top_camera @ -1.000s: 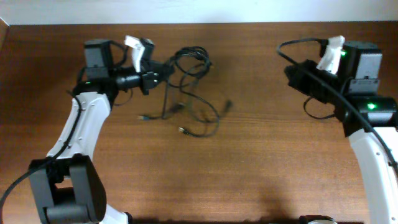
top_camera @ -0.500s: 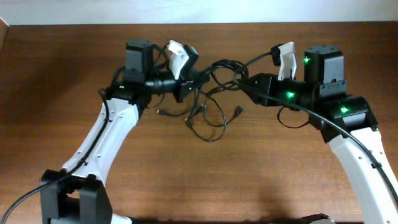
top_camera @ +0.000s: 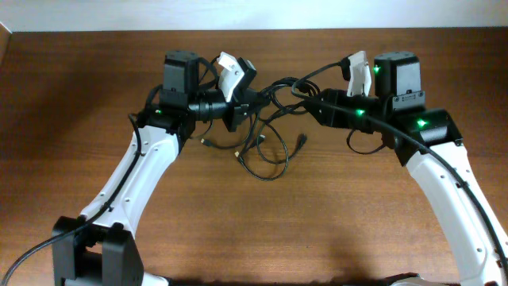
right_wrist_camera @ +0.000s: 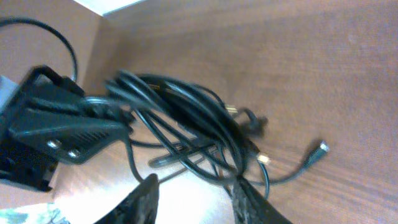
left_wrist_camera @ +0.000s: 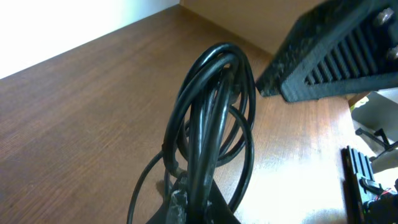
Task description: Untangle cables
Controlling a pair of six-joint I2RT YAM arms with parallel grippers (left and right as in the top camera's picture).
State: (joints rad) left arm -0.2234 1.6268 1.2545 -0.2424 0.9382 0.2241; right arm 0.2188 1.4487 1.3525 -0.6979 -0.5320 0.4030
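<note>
The cables (top_camera: 275, 89) are thin black cords bunched in a tangle at the table's far middle, with loose loops and small plugs trailing toward the front. My left gripper (top_camera: 254, 99) is shut on a bundle of cable loops (left_wrist_camera: 214, 106), pinched between its fingers (left_wrist_camera: 199, 208) and held off the table. My right gripper (top_camera: 304, 106) faces it from the right, open, its fingers (right_wrist_camera: 255, 202) spread at the tangle (right_wrist_camera: 186, 106). One cord runs close to the right-hand finger. The two grippers are a short way apart.
Loose plug ends hang in the air below the tangle (top_camera: 302, 143) (right_wrist_camera: 320, 147). A thicker black arm cable arcs over the right wrist (top_camera: 317, 75). The brown table ends at a white back edge (top_camera: 254, 16).
Both arms have swung toward the centre. The left gripper carried the cable bundle to the right, and the right gripper came in from the far right close to the tangle.
</note>
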